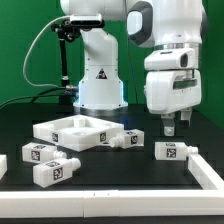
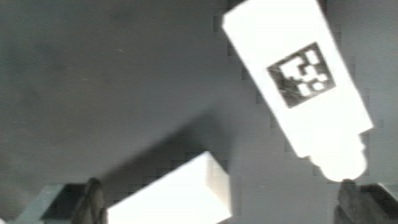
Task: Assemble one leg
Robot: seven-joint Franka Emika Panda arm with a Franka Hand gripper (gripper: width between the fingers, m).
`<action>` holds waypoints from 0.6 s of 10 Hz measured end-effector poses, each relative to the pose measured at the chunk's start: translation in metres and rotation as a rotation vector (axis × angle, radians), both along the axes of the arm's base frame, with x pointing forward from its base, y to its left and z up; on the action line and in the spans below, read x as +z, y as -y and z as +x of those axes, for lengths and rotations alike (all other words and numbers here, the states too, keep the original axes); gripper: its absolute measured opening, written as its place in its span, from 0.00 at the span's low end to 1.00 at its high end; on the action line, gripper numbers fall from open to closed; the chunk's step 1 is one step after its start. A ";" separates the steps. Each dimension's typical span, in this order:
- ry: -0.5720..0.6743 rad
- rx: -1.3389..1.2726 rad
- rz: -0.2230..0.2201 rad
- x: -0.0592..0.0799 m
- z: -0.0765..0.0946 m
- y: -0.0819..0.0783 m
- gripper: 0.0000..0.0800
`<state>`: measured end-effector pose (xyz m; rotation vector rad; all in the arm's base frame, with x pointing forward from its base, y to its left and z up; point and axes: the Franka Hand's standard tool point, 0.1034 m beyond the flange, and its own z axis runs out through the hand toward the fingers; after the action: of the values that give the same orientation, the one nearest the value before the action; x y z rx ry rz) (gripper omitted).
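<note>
My gripper (image 1: 170, 127) hangs open and empty above the table at the exterior view's right. One white leg (image 1: 170, 151) with a black-and-white tag lies just below it. Another leg (image 1: 125, 138) lies beside the white square panel (image 1: 73, 129). Two more legs (image 1: 41, 154) (image 1: 56, 172) lie at the front left. In the wrist view a tagged leg (image 2: 299, 85) lies lengthwise, its round stub end close to one finger (image 2: 349, 204). The gripper (image 2: 214, 206) stands wide open. A white corner of another part (image 2: 185, 192) shows between the fingers; I cannot tell which part it is.
The robot base (image 1: 98, 75) stands at the back centre, with a black stand and cables (image 1: 63, 60) to its left. A white piece (image 1: 207, 170) lies at the front right edge. Another white part (image 1: 3, 165) pokes in at the left edge.
</note>
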<state>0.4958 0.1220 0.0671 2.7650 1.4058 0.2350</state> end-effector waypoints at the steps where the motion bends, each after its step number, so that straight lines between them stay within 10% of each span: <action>1: -0.001 0.001 0.000 -0.001 -0.001 -0.001 0.81; 6: -0.048 0.010 0.005 -0.040 -0.022 -0.008 0.81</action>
<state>0.4733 0.1295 0.0269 2.7866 1.4313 0.1744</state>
